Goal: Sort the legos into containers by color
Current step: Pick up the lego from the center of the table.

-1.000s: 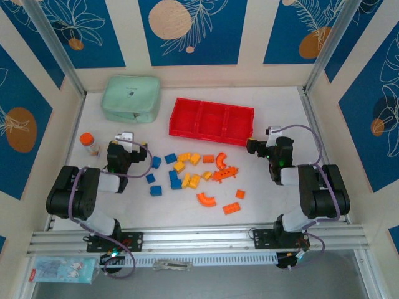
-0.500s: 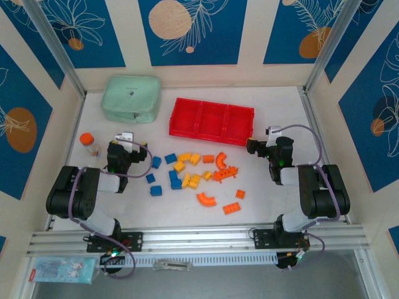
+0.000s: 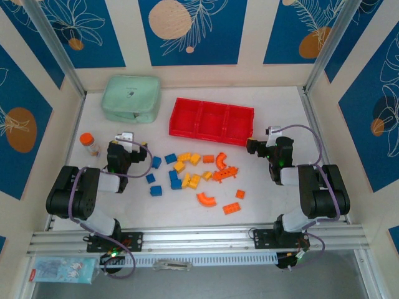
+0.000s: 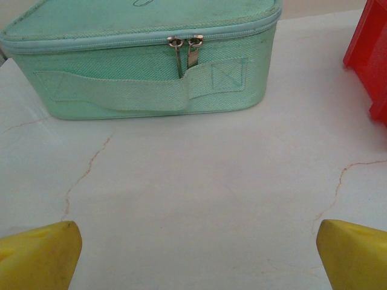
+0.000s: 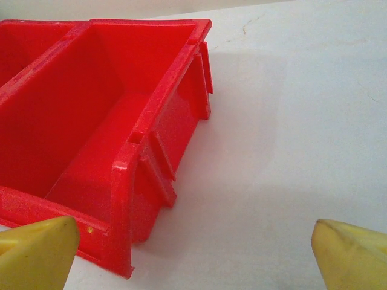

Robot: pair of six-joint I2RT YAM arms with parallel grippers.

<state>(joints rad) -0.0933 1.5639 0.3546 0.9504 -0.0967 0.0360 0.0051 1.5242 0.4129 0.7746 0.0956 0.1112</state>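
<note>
Both arms sit folded, elbows back. The left hand (image 4: 195, 257) and right hand (image 5: 195, 257) gape wide, empty, aimed away from the bases. The shallow red plastic three-compartment tray (image 3: 212, 139) lies lengthwise left to right, with small blue, yellow and orange plastic bricks (image 3: 187, 180) scattered nearer.

Loose legos (image 3: 193, 177) on the worktop, red tray (image 3: 212, 121) empty.
The red tray lies flat, its three side-by-side compartments bare. The legos are scattered just on its near side: blue bricks (image 3: 155, 190) below its left end, yellow bricks (image 3: 187, 161) mid-cluster, and orange bricks (image 3: 231, 208) with a curved orange arch (image 3: 206, 199) nearer its right end.
</note>
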